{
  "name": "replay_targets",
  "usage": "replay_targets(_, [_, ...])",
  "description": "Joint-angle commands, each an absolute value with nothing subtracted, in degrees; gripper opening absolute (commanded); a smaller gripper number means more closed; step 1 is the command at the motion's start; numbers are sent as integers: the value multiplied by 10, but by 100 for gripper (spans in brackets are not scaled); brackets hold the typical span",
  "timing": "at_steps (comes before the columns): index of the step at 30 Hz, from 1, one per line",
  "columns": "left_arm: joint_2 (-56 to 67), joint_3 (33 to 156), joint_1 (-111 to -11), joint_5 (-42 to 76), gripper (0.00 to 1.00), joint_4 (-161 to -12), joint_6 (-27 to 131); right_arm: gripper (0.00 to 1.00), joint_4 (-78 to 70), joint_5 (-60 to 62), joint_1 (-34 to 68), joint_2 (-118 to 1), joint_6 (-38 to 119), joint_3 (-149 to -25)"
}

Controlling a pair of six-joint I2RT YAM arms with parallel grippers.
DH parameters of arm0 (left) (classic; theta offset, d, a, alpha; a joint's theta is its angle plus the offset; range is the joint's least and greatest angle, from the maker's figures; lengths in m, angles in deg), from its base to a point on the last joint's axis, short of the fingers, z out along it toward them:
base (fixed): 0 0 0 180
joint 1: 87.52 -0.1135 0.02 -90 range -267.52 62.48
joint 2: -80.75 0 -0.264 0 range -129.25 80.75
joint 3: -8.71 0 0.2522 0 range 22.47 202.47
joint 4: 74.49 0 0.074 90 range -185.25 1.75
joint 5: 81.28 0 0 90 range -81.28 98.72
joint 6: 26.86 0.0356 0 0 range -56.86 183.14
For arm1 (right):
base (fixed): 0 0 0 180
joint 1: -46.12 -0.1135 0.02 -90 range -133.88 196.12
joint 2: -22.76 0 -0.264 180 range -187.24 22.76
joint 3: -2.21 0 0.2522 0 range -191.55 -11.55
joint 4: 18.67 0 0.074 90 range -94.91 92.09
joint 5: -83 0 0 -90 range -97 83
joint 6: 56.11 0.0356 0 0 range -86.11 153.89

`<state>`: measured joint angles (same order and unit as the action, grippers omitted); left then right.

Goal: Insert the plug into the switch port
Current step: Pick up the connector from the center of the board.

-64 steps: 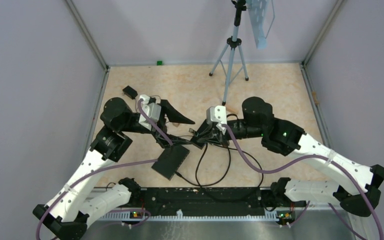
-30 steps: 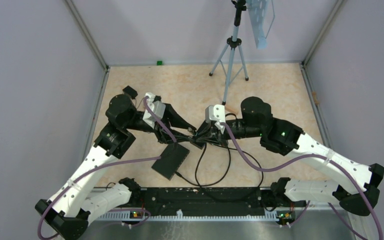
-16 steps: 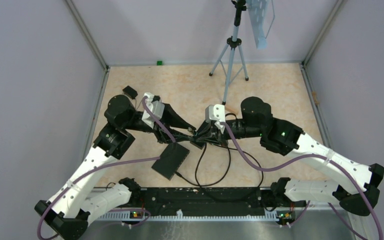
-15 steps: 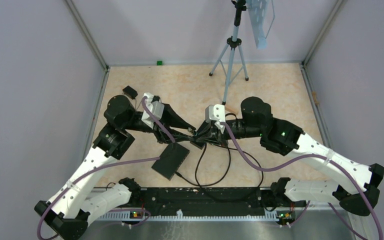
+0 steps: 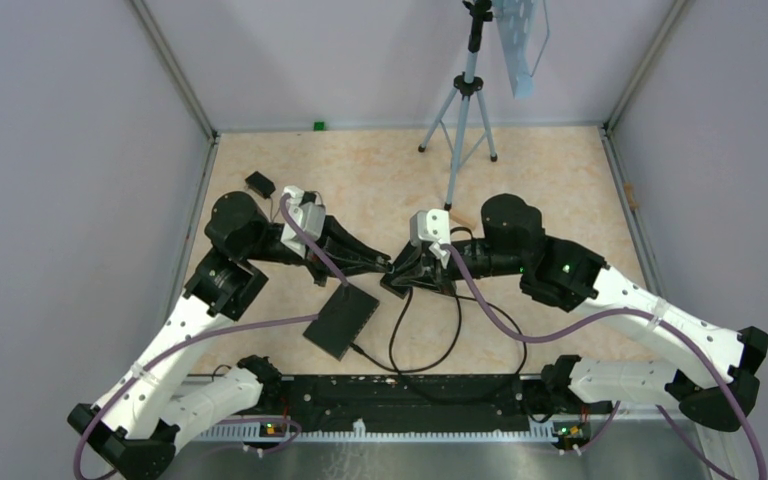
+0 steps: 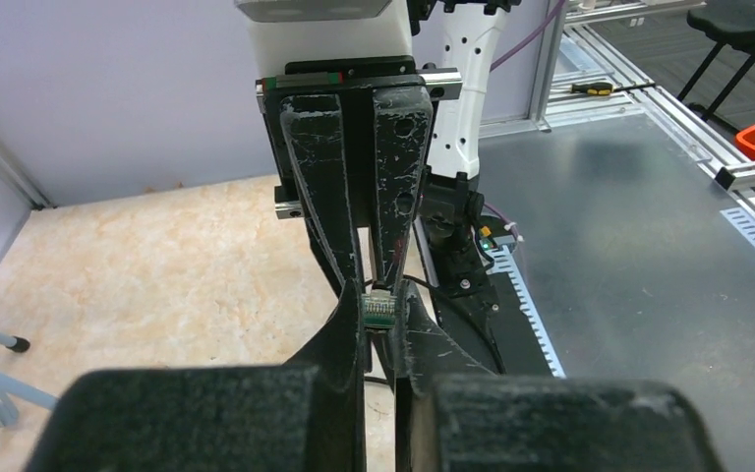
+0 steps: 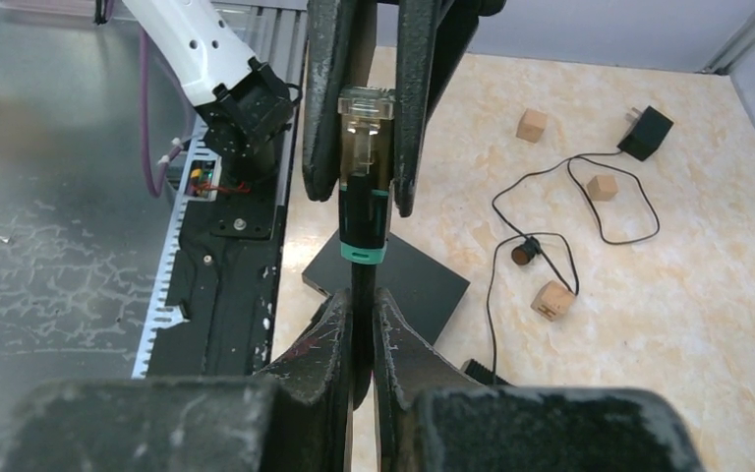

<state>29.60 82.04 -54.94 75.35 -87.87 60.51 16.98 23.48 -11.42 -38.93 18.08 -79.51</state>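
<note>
Above the middle of the worktop (image 5: 540,170), the two arms meet tip to tip, and the plug (image 7: 366,128) hangs in the air between them. It is a clear plastic connector with a teal collar behind it. The left fingers (image 7: 326,108) are clenched on the clear part, one pressed against each side. The right fingers (image 7: 332,339) are pinched tight on the black cable (image 7: 361,315) just behind the teal collar, so both arms hold the same lead. From overhead, the cable drops from this meeting point and loops across the worktop toward the near edge. The switch (image 5: 341,321), a flat black box, lies on the worktop just below and to the left of the plug. The plug is clear of it, and its ports cannot be made out. Three small wooden blocks (image 7: 531,125) and a black power adapter (image 7: 646,133) with a thin wire lie farther back. A tripod (image 5: 463,110) stands near the back wall.
</note>
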Motion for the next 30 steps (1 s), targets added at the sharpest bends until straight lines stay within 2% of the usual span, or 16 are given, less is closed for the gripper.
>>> replay_targets(1, [300,836,-548,754,0,-866,606,18,126,219,-118,-385,192,-796])
replay_targets(2, [300,837,-548,749,0,-868,605,31,109,209,-118,-379,198,-787])
replay_targets(3, [300,839,-548,744,0,-872,605,39,87,196,-118,-370,207,-774])
replay_targets(5, [301,840,-548,728,0,-879,604,49,10,171,-118,-346,224,-732])
replay_targets(7, [307,833,-549,707,0,-869,593,53,-109,135,-118,-317,252,-667])
replay_targets(11, [342,795,-548,650,0,-808,549,54,-336,121,-119,-288,296,-545])
replay_targets(18, [376,749,-548,617,0,-741,508,46,-565,145,-122,-312,390,-494])
replay_targets(23, [374,750,-548,626,0,-739,502,41,-660,148,-123,-343,448,-492])
replay_targets(30, [368,750,-548,635,0,-722,488,37,-652,158,-130,-367,450,-504])
